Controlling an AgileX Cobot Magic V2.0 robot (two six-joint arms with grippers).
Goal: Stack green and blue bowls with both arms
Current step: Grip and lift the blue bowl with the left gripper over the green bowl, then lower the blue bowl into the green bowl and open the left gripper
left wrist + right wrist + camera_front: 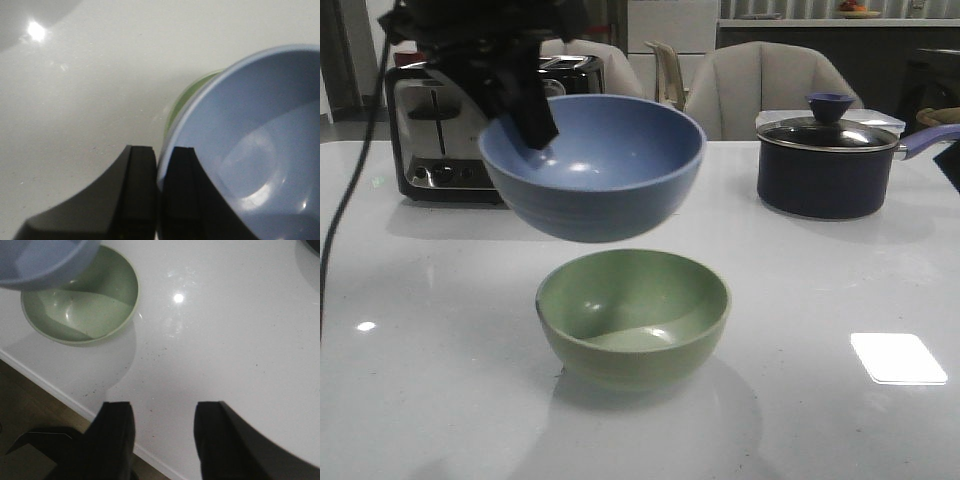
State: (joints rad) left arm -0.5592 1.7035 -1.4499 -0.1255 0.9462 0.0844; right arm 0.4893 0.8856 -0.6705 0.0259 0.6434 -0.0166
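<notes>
White bench [410, 400] is carrying the green bowl [633, 315] near its front edge. Our left tool [159, 192] is pinching the blue bowl [592, 165] rim, hovering above; lowering remains. Our right tool [162, 440] is waiting released, empty.

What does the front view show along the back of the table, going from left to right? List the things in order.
Toaster → left gripper holding the raised blue bowl → lidded saucepan.
</notes>
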